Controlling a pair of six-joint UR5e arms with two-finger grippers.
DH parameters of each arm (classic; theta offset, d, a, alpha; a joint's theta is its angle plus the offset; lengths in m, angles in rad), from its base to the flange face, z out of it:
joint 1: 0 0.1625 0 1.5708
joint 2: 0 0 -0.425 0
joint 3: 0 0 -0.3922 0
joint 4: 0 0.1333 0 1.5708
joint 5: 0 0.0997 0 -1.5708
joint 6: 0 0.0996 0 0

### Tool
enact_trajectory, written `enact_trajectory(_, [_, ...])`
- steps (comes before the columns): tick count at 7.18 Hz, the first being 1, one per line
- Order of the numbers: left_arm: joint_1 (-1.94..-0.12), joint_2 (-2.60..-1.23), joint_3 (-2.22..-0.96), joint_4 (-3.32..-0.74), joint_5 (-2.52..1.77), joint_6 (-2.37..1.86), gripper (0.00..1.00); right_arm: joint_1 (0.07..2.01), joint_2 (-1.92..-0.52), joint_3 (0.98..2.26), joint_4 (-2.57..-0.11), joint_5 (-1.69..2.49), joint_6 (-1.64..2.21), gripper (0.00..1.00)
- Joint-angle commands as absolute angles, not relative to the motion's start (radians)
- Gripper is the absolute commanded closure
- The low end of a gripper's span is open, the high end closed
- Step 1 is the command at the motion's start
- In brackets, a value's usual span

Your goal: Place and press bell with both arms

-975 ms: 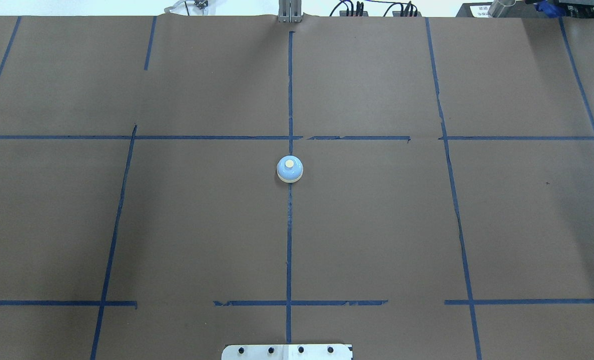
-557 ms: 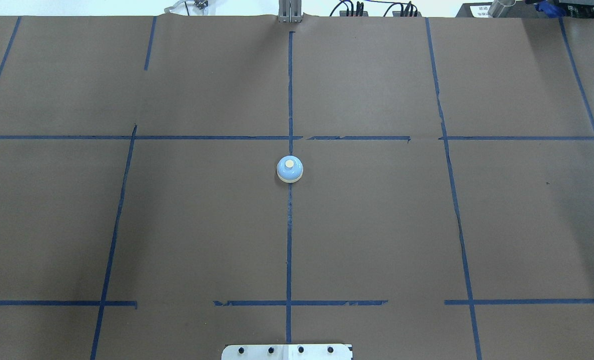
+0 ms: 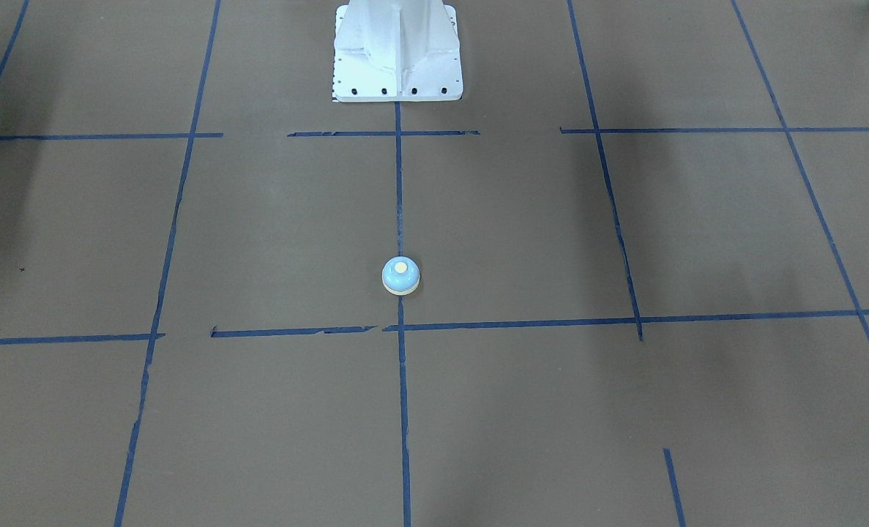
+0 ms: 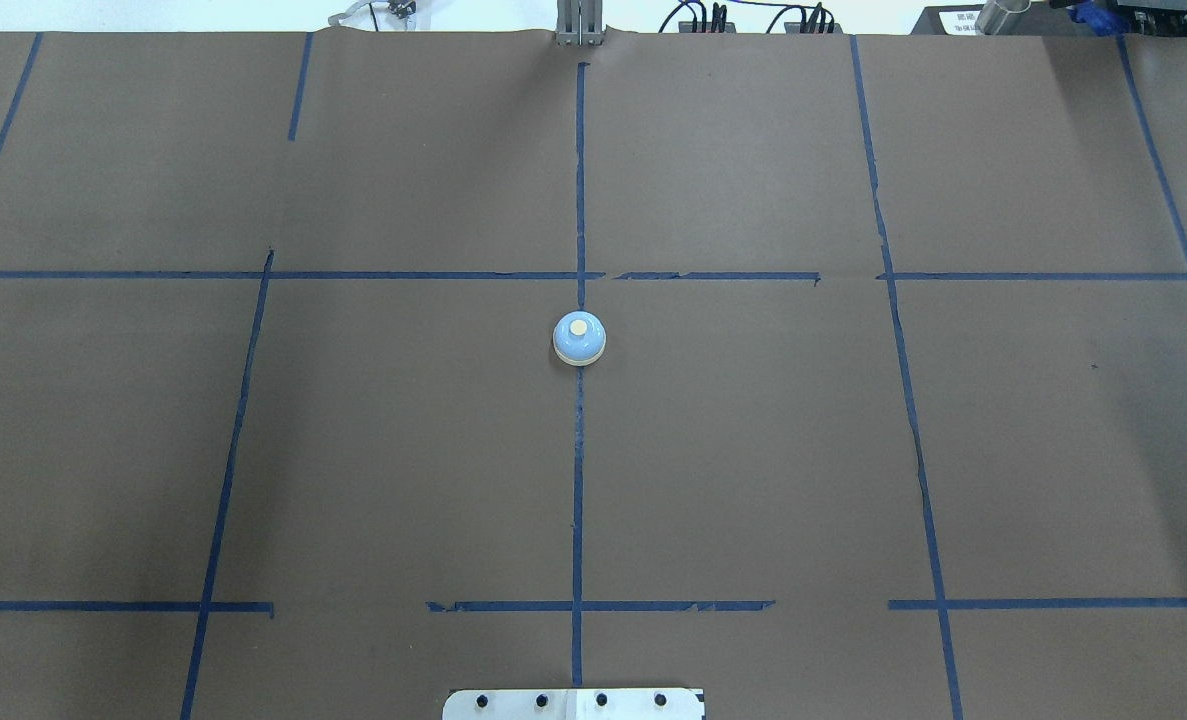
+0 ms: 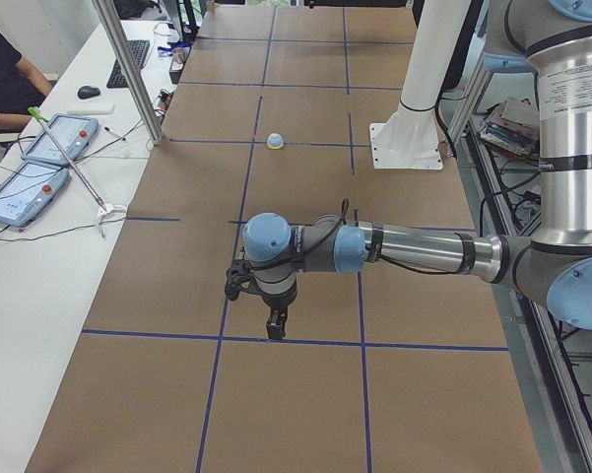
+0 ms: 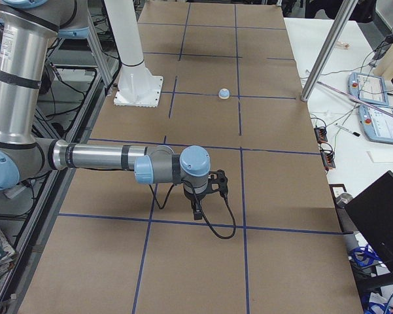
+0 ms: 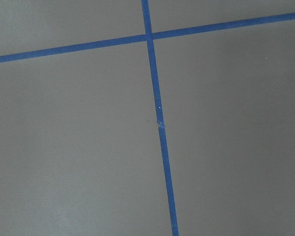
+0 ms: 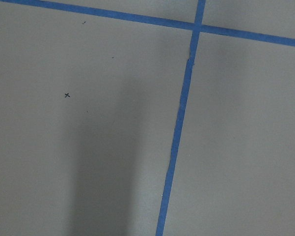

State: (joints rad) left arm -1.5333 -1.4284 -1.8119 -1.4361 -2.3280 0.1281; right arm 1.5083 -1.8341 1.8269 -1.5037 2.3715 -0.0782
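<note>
The small light-blue bell (image 4: 579, 339) with a cream button stands upright on the centre tape line of the brown table; it also shows in the front view (image 3: 400, 276) and in both side views (image 5: 274, 141) (image 6: 224, 93). No arm is near it. My left gripper (image 5: 276, 325) hangs low over the table at the robot's left end, far from the bell; I cannot tell if it is open or shut. My right gripper (image 6: 196, 210) hangs low at the right end; I cannot tell its state either. Both wrist views show only brown paper and blue tape.
The white bolted pedestal (image 3: 397, 51) stands at the robot's edge of the table. Blue tape lines (image 4: 578, 480) divide the surface. A metal post (image 5: 128, 69) and control tablets (image 5: 39, 158) are at the far side, and a person (image 5: 0, 69) sits there.
</note>
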Motion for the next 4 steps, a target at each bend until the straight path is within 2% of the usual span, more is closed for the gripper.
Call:
enact_trajectory(1, [-1.534, -1.433, -1.831, -1.428, -2.333, 0.130, 0.00, 1.511, -1.835, 1.828, -1.506, 2.372, -0.075, 0.00])
enact_trajectory(4, [-1.540, -1.416, -1.812, -1.428, -2.327, 0.133, 0.00, 1.514, -1.836, 1.835, -1.490, 2.346, -0.101, 0.00])
